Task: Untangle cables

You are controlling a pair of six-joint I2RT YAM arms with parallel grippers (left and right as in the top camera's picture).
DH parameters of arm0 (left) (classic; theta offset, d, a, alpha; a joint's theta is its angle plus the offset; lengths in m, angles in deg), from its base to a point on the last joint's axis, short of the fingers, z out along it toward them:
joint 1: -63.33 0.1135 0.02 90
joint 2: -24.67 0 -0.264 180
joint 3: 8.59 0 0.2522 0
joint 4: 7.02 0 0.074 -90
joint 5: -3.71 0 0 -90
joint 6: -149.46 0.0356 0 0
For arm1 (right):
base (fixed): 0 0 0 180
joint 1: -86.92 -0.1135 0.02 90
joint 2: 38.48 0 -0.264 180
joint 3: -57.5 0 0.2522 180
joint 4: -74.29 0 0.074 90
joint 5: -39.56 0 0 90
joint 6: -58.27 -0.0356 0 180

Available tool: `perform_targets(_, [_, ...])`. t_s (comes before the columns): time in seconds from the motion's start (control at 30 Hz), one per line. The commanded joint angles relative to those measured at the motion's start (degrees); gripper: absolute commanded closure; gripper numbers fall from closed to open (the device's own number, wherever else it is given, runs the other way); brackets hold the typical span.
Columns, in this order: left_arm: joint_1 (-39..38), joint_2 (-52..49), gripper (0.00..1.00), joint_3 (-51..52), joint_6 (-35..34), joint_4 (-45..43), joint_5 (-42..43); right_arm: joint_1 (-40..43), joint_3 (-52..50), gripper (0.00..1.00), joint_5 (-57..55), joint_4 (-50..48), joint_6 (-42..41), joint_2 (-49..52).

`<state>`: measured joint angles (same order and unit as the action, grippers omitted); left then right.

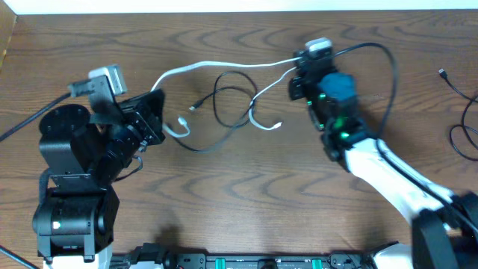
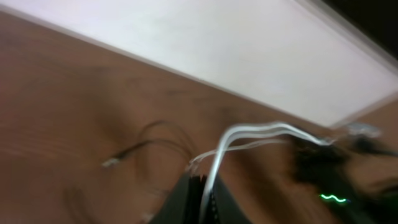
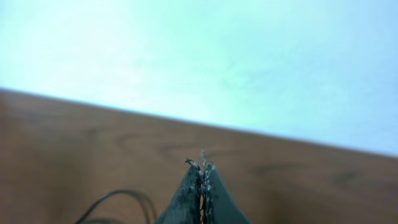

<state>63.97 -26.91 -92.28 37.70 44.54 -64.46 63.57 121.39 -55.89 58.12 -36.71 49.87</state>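
Note:
A white cable (image 1: pixel 224 66) runs across the table's far half between my two grippers. My left gripper (image 1: pixel 158 101) is shut on its left part. The left wrist view shows the white cable (image 2: pixel 249 132) leaving the closed left gripper (image 2: pixel 206 182) as two strands toward the right arm (image 2: pixel 323 171). My right gripper (image 1: pixel 299 69) sits at the cable's right end. In the right wrist view the right gripper (image 3: pixel 202 165) is closed with a thin pale strand pinched in the seam. A thin black cable (image 1: pixel 231 73) loops under the white one between the arms, with white plug ends (image 1: pixel 277 125) nearby.
Another thin black cable (image 1: pixel 457 84) lies by the table's right edge. The thick black wire (image 1: pixel 390 63) arching beside the right arm belongs to that arm. The table's far edge (image 1: pixel 224 10) meets a white wall.

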Motion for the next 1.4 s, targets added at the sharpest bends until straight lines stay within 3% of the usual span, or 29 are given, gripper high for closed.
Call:
perform_targets(0.0, [0.3,-0.6,0.93,-0.4,1.6,4.3,-18.1,3.3,0.2,0.99,-4.3,0.4,6.2,-6.5])
perform_targets(0.07, [0.3,-1.8,0.92,-0.4,1.6,6.8,-21.5,4.4,0.2,0.99,-4.3,-0.9,6.2,-9.9])
perform_targets(0.27, [0.3,-6.5,0.92,-0.4,1.5,8.0,-20.3,4.5,0.2,0.99,-2.1,-4.3,6.1,-17.0])
perform_targets(0.57, [0.3,-15.9,0.92,-0.4,1.6,7.8,-5.4,4.5,0.2,0.99,8.4,-6.3,4.3,-20.1])
perform_targets(0.63, [0.3,-16.8,0.83,-0.4,2.5,7.1,-2.0,4.5,0.2,0.99,8.9,-4.7,4.4,-20.1])
perform_targets(0.8, [0.2,-18.3,0.27,-0.4,9.6,6.9,6.7,4.5,0.2,0.99,7.1,-0.6,6.9,-19.0])
perform_targets(0.87, [-0.4,-18.9,0.16,-0.4,10.9,7.6,8.0,4.6,0.2,0.99,1.8,-0.4,8.7,-18.2])
perform_targets(1.13, [-4.0,-19.6,0.11,-0.4,13.0,8.2,8.0,8.0,0.2,0.99,-24.4,1.9,16.9,-17.0])
perform_targets(1.37, [-9.7,-21.4,0.01,-0.2,19.5,8.2,8.0,12.5,0.2,0.99,-25.9,11.3,14.1,-17.0])
